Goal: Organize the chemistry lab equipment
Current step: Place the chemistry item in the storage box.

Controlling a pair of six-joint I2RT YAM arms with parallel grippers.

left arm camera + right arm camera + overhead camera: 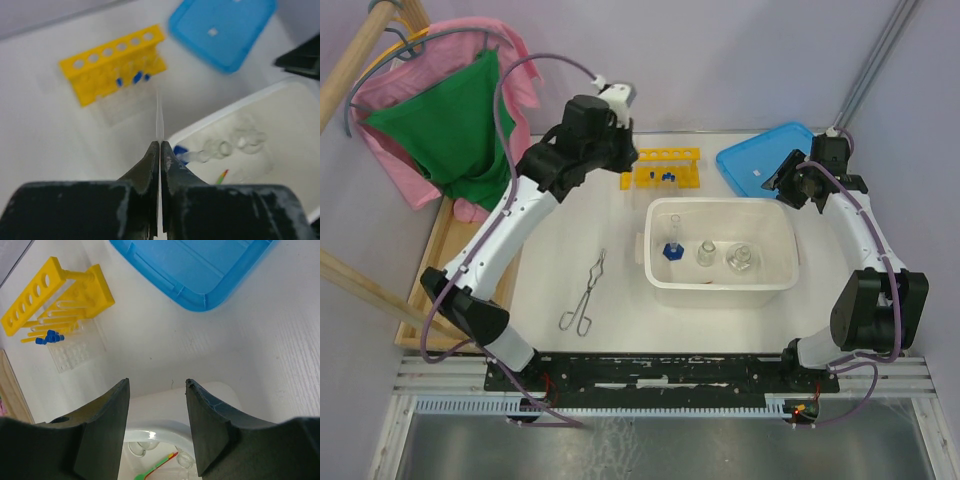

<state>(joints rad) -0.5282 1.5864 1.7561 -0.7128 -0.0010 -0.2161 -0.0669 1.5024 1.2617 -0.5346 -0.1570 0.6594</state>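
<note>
My left gripper [160,145] is shut on a thin clear rod [160,117] that sticks out past its tips, held above the table between the yellow test-tube rack [114,62] and the white tub [280,95]. The rack [667,168] stands at the back centre with blue-capped tubes [667,176] at its foot. Small glass flasks [707,253] and a tube on a blue base [672,245] sit inside the tub [720,292]. Metal tongs [585,295] lie on the table to the tub's left. My right gripper [156,382] hangs open and holds nothing, over the tub's far right corner.
A flat blue lid [760,160] lies at the back right, beside the right gripper [785,180]. A green-to-red stick [155,469] lies in the tub. A wooden frame with pink and green cloth [450,130] stands at the left edge.
</note>
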